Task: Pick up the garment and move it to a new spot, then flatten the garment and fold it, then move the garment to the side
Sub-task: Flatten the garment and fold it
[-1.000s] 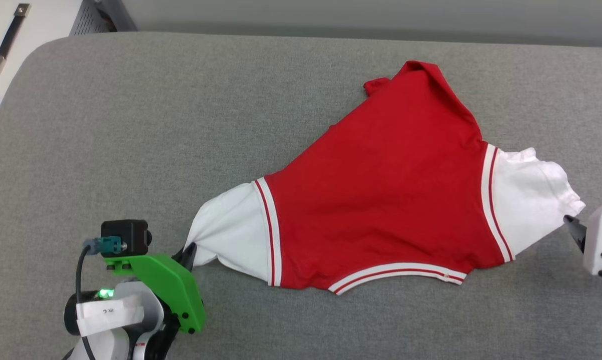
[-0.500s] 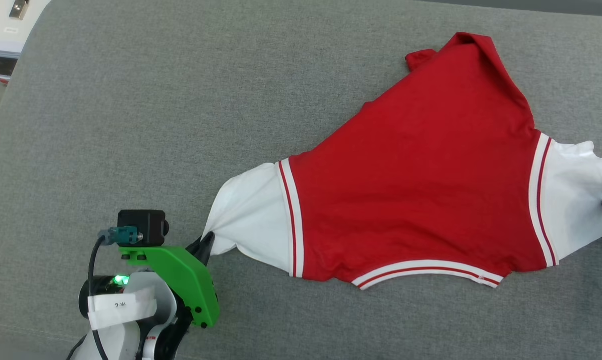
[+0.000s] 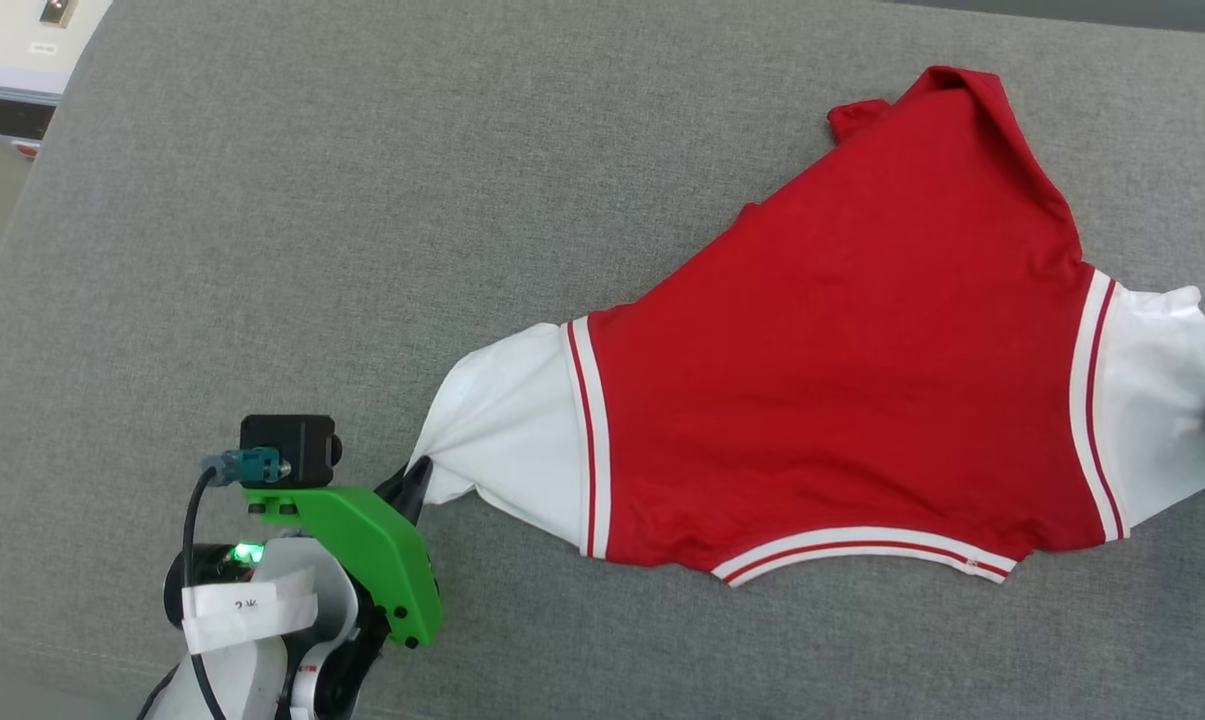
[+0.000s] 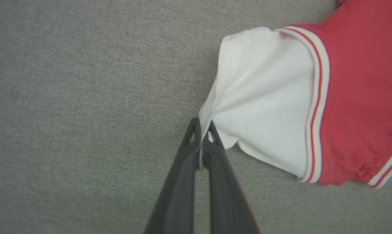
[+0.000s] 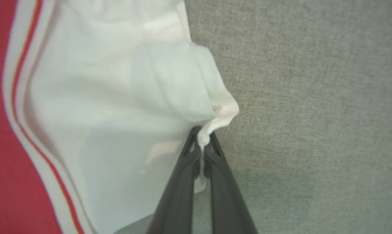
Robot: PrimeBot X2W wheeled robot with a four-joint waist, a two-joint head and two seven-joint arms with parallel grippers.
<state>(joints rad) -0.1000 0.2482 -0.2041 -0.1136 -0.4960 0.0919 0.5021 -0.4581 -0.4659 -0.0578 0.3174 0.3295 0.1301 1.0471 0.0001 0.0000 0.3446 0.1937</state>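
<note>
The garment (image 3: 832, 380), a red jersey-style T-shirt with white short sleeves, lies on a grey woven-fabric surface (image 3: 362, 250), drawn out sleeve to sleeve between the two sets of fingers. The left fingers (image 4: 187, 156) are pressed together on the hem of one white sleeve, which gathers into a point at their tips and fans out wider beyond them. The right fingers (image 5: 186, 159) are likewise closed, pinching a bunched tuck of the other white sleeve's edge; a strip of white cloth runs down between them. Red-and-white striped trim marks each seam where sleeve meets body, and a curved striped band edges the garment's side nearest the robot. From the line between the fingers, the red body tapers away to a rumpled, folded-over peak. The red cloth lies mostly smooth, with shallow creases.
</note>
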